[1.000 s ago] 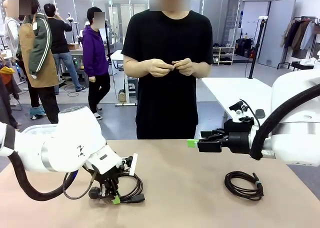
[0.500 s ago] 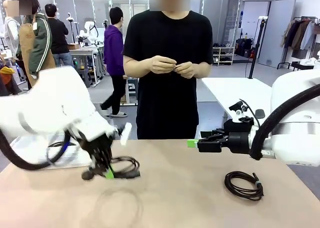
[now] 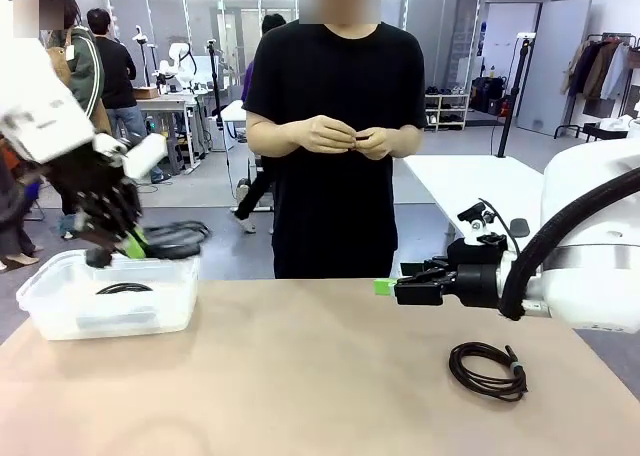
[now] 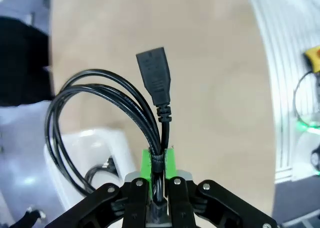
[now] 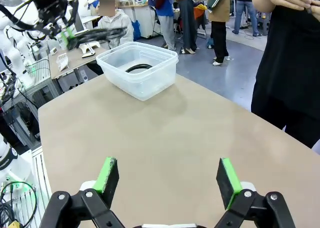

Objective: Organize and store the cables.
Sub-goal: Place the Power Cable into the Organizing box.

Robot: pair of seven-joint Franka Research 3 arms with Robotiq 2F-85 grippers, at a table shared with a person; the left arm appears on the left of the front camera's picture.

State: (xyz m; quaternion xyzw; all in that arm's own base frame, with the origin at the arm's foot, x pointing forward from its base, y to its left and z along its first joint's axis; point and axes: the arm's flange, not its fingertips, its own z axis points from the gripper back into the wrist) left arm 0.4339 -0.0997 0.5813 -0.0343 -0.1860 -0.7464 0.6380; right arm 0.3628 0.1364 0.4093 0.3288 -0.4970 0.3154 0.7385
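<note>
Black power cord [image 4: 100,103], coiled, hangs clamped in our left tool [image 3: 133,244], whose jaws are closed tight on the bunched strands beside the plug. Risk, in our judgement: the loose loop sticks out sideways over the rim of the clear plastic tub [image 3: 60,316], so an early release could snag the rim and spill the cord onto the bench [image 3: 320,376]. The cord sits at the tool tips, above the tub, not touching it. One coil [image 3: 124,288] already lies inside the tub. Our right tool [image 5: 167,175] hovers wide open, empty; another coil [image 3: 488,369] lies on the bench below it, apart.
</note>
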